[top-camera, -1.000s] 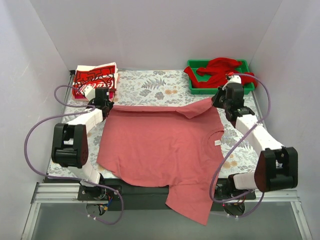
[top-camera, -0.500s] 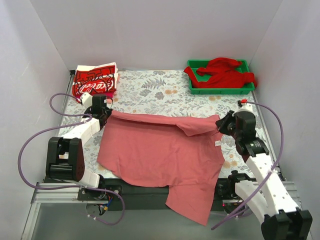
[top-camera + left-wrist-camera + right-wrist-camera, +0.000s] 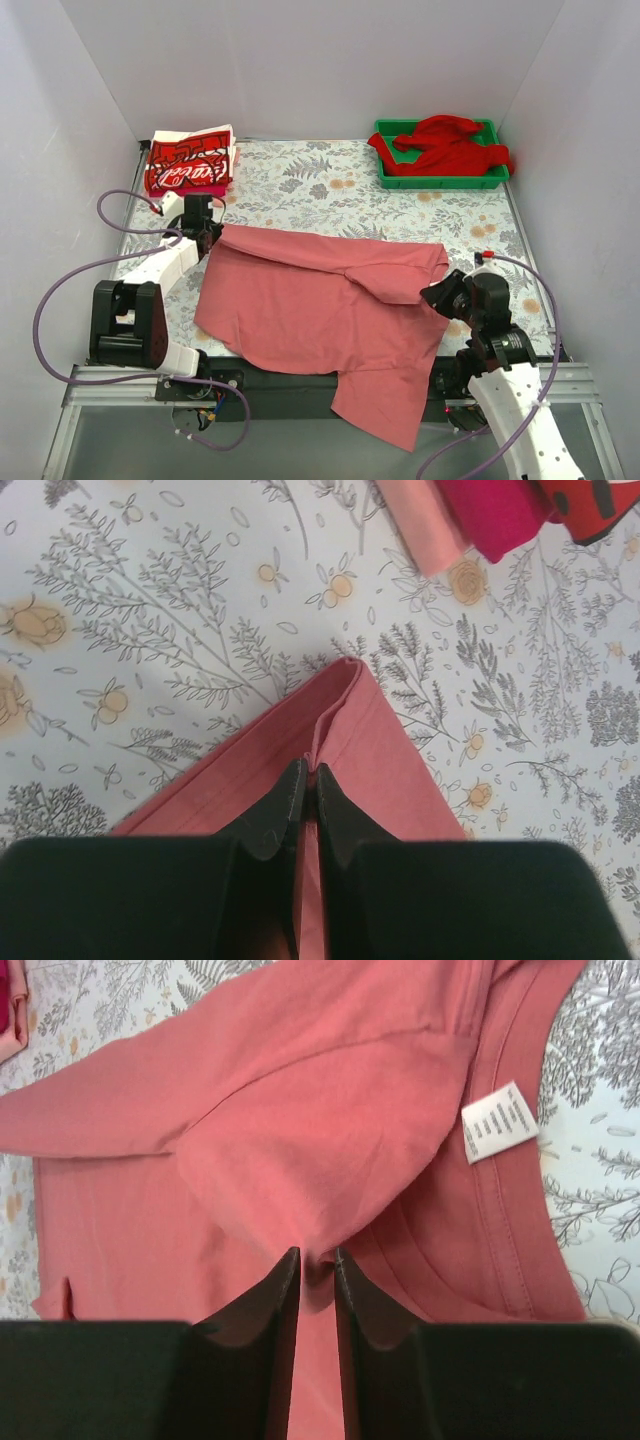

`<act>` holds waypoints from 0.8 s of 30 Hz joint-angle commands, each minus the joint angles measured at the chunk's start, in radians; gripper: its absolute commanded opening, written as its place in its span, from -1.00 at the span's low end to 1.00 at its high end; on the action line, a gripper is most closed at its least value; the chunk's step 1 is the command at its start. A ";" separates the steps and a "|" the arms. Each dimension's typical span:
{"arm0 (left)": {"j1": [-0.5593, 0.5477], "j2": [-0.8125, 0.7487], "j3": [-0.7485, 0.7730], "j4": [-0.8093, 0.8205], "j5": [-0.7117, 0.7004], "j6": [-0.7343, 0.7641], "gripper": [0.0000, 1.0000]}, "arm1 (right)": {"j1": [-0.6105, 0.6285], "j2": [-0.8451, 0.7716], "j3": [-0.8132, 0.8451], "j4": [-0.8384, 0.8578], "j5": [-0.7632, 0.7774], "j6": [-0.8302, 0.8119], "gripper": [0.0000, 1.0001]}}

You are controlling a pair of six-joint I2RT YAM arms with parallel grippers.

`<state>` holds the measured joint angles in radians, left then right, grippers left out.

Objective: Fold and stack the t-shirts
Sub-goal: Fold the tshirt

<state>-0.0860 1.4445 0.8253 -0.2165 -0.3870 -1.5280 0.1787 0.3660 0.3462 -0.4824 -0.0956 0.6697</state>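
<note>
The salmon-pink t-shirt (image 3: 320,300) lies spread on the table, one part hanging over the near edge. Its far edge is folded toward the front, deepest on the right. My left gripper (image 3: 212,236) is shut on the shirt's far-left corner (image 3: 335,730). My right gripper (image 3: 432,295) is just opening to let go of the folded-over cloth (image 3: 300,1190) beside the collar and white label (image 3: 498,1120). The bright red t-shirt (image 3: 445,142) lies crumpled in the green tray (image 3: 440,180). The folded red-and-white printed shirts (image 3: 190,160) are stacked at the far left.
The floral table cover (image 3: 320,180) shows behind the pink shirt. White walls close in the sides and back. In the left wrist view the edges of the folded stack (image 3: 470,515) lie just beyond the held corner.
My right gripper has pulled the shirt's far-right corner toward the front, folding the top edge over the body. My left gripper has stayed near the far-left corner, moving slightly toward the front.
</note>
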 commanded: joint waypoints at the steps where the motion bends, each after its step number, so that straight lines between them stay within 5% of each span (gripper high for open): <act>1: 0.008 -0.059 -0.014 -0.110 -0.055 -0.059 -1.00 | 0.002 -0.110 -0.047 -0.062 -0.053 0.102 -0.46; 3: 0.008 -0.061 -0.008 -0.144 -0.076 -0.084 -0.68 | 0.002 -0.165 -0.076 -0.084 -0.047 0.120 -0.33; 4: 0.008 -0.061 -0.002 -0.179 -0.082 -0.104 -0.22 | 0.002 -0.176 -0.084 -0.091 -0.035 0.119 -0.28; 6: 0.008 -0.056 0.015 -0.208 -0.085 -0.118 0.03 | 0.002 -0.170 -0.079 -0.094 0.000 0.093 -0.01; 8: 0.008 -0.055 0.050 -0.254 -0.082 -0.127 0.57 | 0.002 -0.127 -0.067 -0.091 0.020 0.070 0.11; 14: 0.008 -0.076 0.084 -0.259 0.001 -0.109 0.61 | 0.004 0.043 0.028 0.033 0.013 -0.064 0.51; 15: 0.008 -0.072 0.084 -0.245 0.026 -0.084 0.62 | 0.002 0.065 0.034 0.060 0.004 -0.080 0.93; 24: 0.006 0.123 0.107 -0.089 0.361 0.029 0.62 | 0.004 0.549 0.178 0.283 0.000 -0.203 0.97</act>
<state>-0.0814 1.5005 0.8970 -0.3542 -0.1669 -1.5513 0.1787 0.7937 0.4522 -0.3229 -0.1013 0.5468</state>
